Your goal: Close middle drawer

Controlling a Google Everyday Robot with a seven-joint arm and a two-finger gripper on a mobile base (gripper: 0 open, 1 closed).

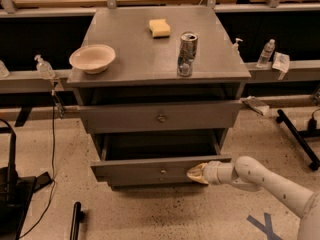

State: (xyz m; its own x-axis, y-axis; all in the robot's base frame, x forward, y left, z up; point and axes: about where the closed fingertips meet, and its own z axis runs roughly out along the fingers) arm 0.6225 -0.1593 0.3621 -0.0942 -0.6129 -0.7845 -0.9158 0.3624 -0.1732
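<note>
The middle drawer (130, 170) stands pulled out from the cabinet (231, 91), further than the drawer above (120, 118). The hand (196, 174) sits at the right part of the middle drawer's front, touching it, right of the knob (163, 172), its fingers pressed together into a tapered tip. The surface (140, 46) carries a bowl (92, 59), can (187, 54) and sponge (159, 28).

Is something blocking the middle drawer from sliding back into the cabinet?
Nothing visible does. The gripper is at the front of the middle drawer, right of its knob, and the space behind shows no object.
</note>
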